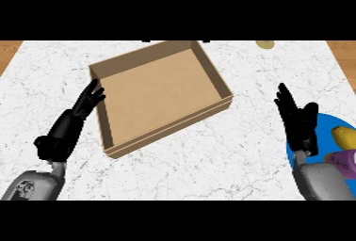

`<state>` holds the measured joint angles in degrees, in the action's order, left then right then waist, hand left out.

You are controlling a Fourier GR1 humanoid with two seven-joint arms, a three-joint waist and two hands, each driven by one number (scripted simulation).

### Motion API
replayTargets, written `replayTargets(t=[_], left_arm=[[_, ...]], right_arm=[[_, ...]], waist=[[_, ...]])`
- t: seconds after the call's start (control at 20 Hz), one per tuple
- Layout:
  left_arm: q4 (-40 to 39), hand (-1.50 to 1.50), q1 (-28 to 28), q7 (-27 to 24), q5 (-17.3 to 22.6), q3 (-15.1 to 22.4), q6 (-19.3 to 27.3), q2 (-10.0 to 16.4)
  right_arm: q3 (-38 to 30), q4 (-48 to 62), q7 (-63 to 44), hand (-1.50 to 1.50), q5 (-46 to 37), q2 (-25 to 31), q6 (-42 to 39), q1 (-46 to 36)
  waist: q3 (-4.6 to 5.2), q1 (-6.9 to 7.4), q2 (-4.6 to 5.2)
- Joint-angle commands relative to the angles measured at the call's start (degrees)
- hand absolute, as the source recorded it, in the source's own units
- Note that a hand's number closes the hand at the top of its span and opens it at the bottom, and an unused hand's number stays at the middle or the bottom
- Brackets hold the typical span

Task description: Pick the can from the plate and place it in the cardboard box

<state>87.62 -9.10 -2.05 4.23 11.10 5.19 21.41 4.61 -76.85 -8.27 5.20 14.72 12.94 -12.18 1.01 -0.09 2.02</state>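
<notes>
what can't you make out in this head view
Head view:
blue plate: partly covered by the right hand, and cut off by the right edge.
yellow thing and purple thing on it: cut by the right edge; cannot tell which is the can.
small olive object at the top edge: too small to identify.

A small olive-yellow round thing (265, 44) lies at the white marbled counter's (208, 155) far edge.

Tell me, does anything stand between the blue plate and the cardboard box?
Nothing visible does. Only counter surface lies between the plate and the box; the right hand is over the plate's left edge.
</notes>
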Motion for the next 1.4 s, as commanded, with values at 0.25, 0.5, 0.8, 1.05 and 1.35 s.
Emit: replayTargets(t=[0.25,0.5,0.8,1.05,1.35], left_arm=[[-4.5,0.0,4.8,3.0,-2.6,-6.1,6.9,2.4],[-1.3,0.0,8.0,6.3,-2.5,-4.4,7.5,0.3],[-5.1,0.0,4.5,5.2,-3.4,-5.7,6.9,-0.2],[-1.8,0.0,8.0,6.1,-4.5,-3.9,8.1,-1.3],[-0.2,0.0,9.5,6.1,-5.5,-3.0,7.8,-1.1]], right_arm=[[-8.9,-13.5,14.0,-1.5,17.0,8.2,-22.1,-8.3],[-18.6,-1.1,25.8,-1.5,11.9,14.8,-19.3,5.4],[-21.8,9.1,37.1,-1.5,8.2,25.9,-33.2,5.4],[-20.1,8.9,39.0,-1.5,-2.5,39.4,-36.3,7.6],[-12.4,4.8,37.7,-1.5,-13.3,49.2,-42.4,10.4]], waist=[[-1.33,0.45,-2.62],[-1.18,-0.43,-2.1],[-1.07,-0.06,-1.74],[-1.06,0.34,-1.81],[-0.98,0.68,-1.99]])
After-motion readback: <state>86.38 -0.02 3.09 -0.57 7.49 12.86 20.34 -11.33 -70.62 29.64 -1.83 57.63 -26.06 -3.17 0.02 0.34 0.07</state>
